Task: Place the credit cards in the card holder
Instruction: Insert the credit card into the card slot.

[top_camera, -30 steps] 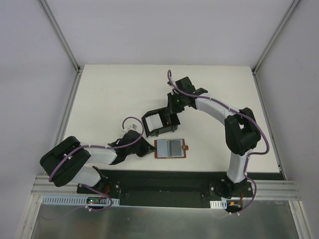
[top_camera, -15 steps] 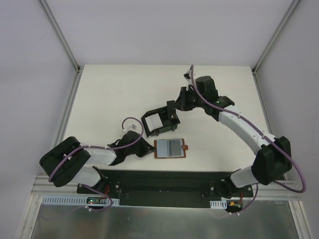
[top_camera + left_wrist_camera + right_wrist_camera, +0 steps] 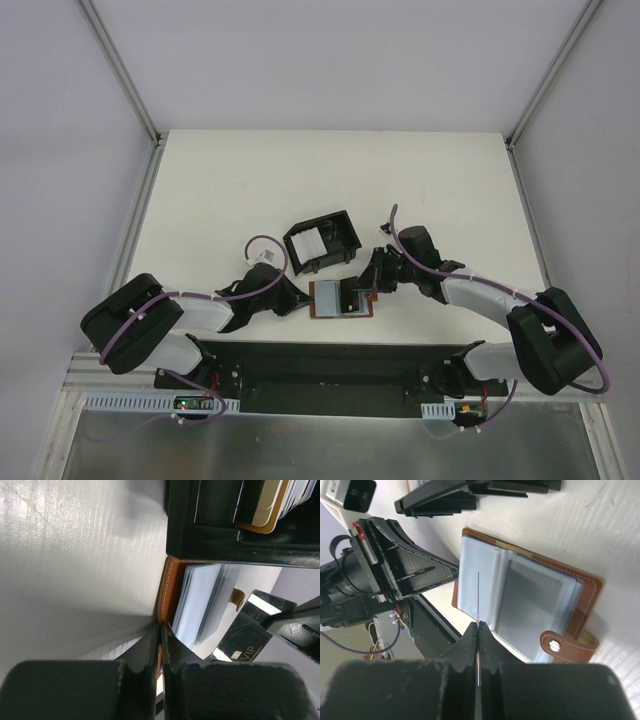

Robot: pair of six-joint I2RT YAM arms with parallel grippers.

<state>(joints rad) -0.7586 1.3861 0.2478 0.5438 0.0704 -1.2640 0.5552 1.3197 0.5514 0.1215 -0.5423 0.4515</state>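
Observation:
The open brown wallet point(image 3: 340, 299) lies on the table with its clear sleeves empty. My left gripper point(image 3: 161, 630) is shut on the wallet's left leather edge point(image 3: 167, 587) and pins it down. My right gripper point(image 3: 478, 630) is shut on a thin card point(image 3: 478, 595), seen edge-on and standing upright over the wallet's right page. In the left wrist view this card point(image 3: 245, 635) looks dark and is marked VIP. The black card holder point(image 3: 322, 243) stands just behind the wallet with a white card point(image 3: 311, 240) in it.
The two grippers, left point(image 3: 300, 299) and right point(image 3: 366, 285), face each other across the wallet. The wallet's snap tab point(image 3: 570, 642) sticks out at its right. White walls with metal rails point(image 3: 140, 215) border the table. A black base plate point(image 3: 320, 365) runs along the near edge.
My right arm has swung from the card holder at the back down to the wallet and now pinches a card there. The holder has shifted slightly. The left gripper has stayed put.

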